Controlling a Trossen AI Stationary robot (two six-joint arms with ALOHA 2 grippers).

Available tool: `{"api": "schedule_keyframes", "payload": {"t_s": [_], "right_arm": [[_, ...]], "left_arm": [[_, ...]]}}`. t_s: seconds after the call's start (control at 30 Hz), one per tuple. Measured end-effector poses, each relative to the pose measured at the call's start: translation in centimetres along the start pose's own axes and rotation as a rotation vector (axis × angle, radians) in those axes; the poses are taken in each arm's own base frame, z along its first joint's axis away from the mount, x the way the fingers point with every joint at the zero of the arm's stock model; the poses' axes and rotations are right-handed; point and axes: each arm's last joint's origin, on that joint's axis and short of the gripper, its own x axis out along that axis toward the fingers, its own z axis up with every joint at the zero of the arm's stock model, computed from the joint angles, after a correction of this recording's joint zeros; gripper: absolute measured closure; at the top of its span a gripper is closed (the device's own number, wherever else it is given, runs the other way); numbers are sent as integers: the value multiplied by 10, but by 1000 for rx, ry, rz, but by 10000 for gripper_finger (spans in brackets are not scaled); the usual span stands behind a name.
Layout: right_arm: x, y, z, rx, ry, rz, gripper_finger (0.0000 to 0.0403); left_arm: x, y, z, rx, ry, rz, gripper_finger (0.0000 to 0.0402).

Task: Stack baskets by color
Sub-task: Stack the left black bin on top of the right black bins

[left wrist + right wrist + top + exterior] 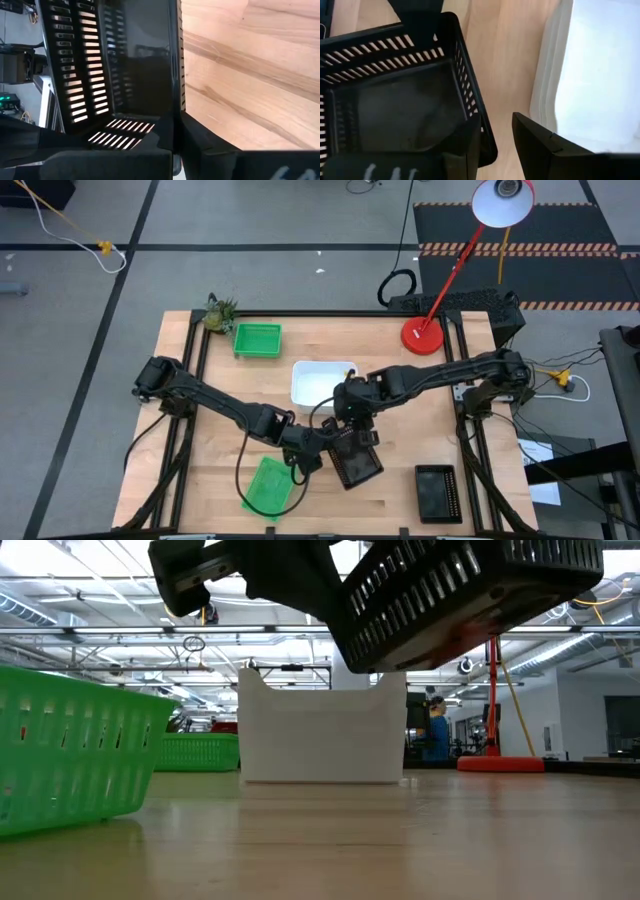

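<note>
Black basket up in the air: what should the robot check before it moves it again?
1. Left gripper shut on the lifted black basket: ok.
2. Basket off the table: ok, the low view shows a gap under it.
3. Basket level: not ok, it hangs tilted.
4. Right gripper let go: cannot tell; its fingers stand apart either side of a wall.
5. Other black basket ready near the table's front right: ok, nothing lies in it.
6. White basket out of the way: cannot tell, it sits close to the right gripper.
</note>
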Motion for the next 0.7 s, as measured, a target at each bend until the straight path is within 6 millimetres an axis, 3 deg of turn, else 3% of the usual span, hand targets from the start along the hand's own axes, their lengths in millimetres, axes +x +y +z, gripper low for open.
{"api": "schedule_keyframes", "payload": {"t_s": [0.43, 0.7], "right_arm": [[1, 2, 3, 22, -28, 74, 302], [1, 3, 1, 26, -2, 74, 344]], "left_arm": [[0, 2, 2, 11, -14, 27, 385], [0, 4, 3, 9, -13, 51, 394]]}}
